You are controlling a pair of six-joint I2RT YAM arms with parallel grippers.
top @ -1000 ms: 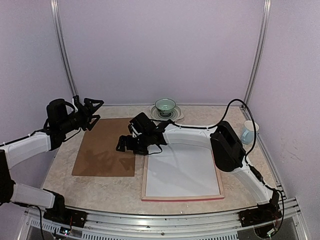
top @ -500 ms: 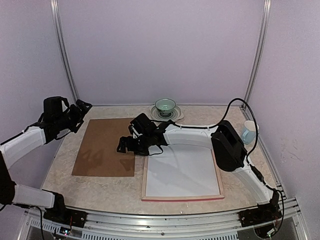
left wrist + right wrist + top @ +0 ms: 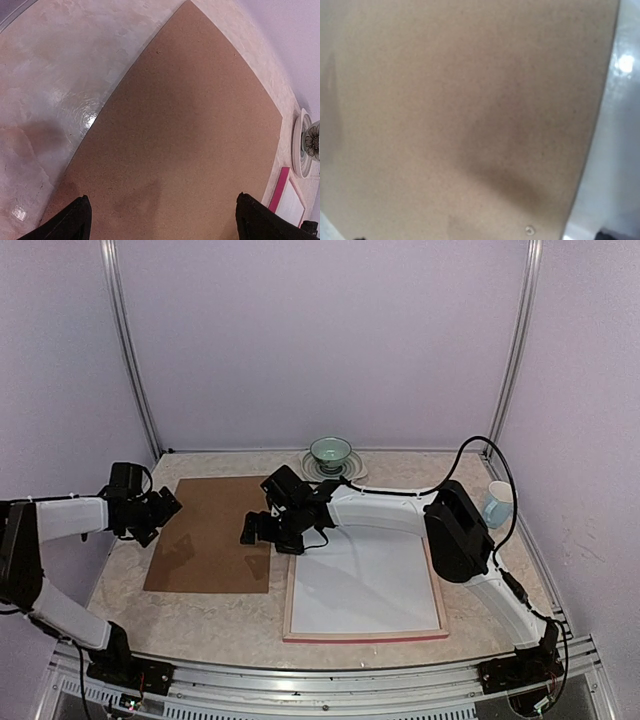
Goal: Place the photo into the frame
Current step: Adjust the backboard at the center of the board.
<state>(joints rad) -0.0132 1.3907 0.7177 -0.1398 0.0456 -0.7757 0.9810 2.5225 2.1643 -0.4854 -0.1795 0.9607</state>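
Note:
The frame [image 3: 290, 592] lies back-up on the table right of centre, its pale wood rim around a white sheet [image 3: 365, 585] and a pink edge along the near side. The photo's printed face does not show, and I cannot tell whether the white sheet is its back. My left gripper [image 3: 160, 510] hangs open over the left edge of a brown backing board [image 3: 210, 540]. In the left wrist view its fingers [image 3: 75, 222] stand wide apart above the board [image 3: 190, 125], nothing between them. My right gripper [image 3: 252, 532] is open, low over the board's right edge by the frame's far left corner.
A green bowl [image 3: 330, 452] on a plate stands at the back centre and shows in the left wrist view too [image 3: 312, 142]. A pale blue cup [image 3: 495, 505] sits by the right wall. The right wrist view is filled by the blurred board [image 3: 470, 100].
My left arm has swung down and to the left, from above the board's far corner to its left edge. The right arm has hardly moved.

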